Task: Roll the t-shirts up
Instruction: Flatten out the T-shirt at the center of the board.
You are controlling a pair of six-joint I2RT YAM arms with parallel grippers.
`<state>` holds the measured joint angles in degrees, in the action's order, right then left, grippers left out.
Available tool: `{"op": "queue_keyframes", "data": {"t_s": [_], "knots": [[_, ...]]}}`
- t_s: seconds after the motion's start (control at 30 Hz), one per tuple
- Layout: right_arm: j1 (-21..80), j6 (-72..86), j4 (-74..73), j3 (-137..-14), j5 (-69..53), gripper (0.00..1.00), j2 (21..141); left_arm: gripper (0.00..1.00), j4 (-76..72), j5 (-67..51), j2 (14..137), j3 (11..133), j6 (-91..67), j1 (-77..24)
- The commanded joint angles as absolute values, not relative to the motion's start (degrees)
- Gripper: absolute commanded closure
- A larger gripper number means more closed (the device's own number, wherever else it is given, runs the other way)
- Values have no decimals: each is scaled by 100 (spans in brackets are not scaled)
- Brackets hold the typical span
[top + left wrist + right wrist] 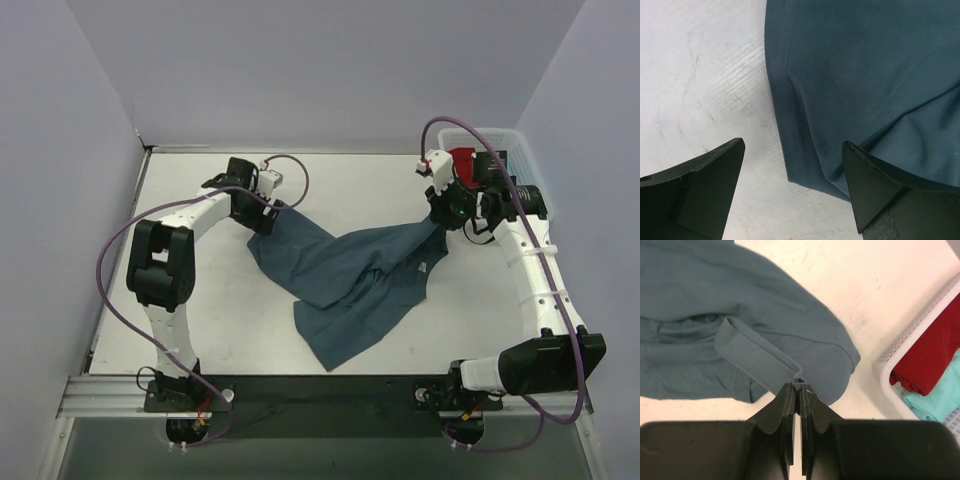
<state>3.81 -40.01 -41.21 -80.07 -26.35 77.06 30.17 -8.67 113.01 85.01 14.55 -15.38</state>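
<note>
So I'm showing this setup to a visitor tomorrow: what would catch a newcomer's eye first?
The big slate-blue t-shirt sprawls rumpled across the middle of the table. The right jaws are pinched shut on a band of its cloth, while the left jaws stand open over its left edge. At the far right, a white basket holds a red tee and a turquoise tee.

t-shirt (350,290) on table (230,320) centre | basket (910,340) far right | 2 other shirts (935,350) in it
</note>
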Motion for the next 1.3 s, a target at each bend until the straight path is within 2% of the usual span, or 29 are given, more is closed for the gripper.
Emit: {"op": "queue_keyframes", "data": {"t_s": [0.0,0.17,0.27,0.3,0.37,0.4,0.43,0.47,0.53,0.73,0.87,1.0,1.1,1.17,1.2,1.23,1.27], "knots": [[378,-3288,-3999,-8516,-2680,100,7760,11,3199,-405,11163,8359,1239,-1556],[387,-3085,-3990,-8719,-2803,100,7972,16,3339,-500,11057,8043,1248,-1556],[439,-2997,-3990,-8780,-2856,100,8016,27,3454,-772,11179,7919,1195,-1556],[466,-2988,-3990,-8798,-2874,100,8016,41,3471,-826,11188,7902,1187,-1564],[501,-2997,-3990,-8807,-2883,100,7989,63,3576,-949,11171,7954,1160,-1547],[536,-3006,-3990,-8807,-2883,100,7963,83,3638,-984,11127,7971,1160,-1547],[545,-3015,-3999,-8798,-2892,100,7893,95,3691,-1097,11049,7972,1169,-1521],[554,-3015,-3999,-8798,-2900,100,7849,100,3805,-1142,10778,7954,1195,-1494],[571,-3032,-3999,-8711,-2918,100,7622,100,3980,-1404,10365,7770,1204,-1442],[571,-2857,-3684,-8403,-2655,100,6444,100,4806,-2372,7878,7374,1714,-1406],[527,-2295,-2299,-7912,-1744,100,5810,100,4493,-2084,6866,7690,1644,-1292],[457,-1838,-1302,-7936,-1205,100,6132,100,3526,-1697,7223,7980,1319,-1169],[361,-1600,-950,-8077,-1047,100,6948,100,3174,-1084,8390,8620,951,-1090],[334,-1434,-678,-8103,-976,100,7459,90,3260,-766,9624,9477,660,-1011],[308,-1354,-677,-8234,-862,100,8054,67,3374,-591,10059,9875,572,-950],[299,-1284,-659,-8305,-818,100,8364,58,3688,-467,10855,10253,380,-819],[281,-1179,-650,-8367,-783,100,8628,55,3813,-318,11168,10840,352,-783]]}}
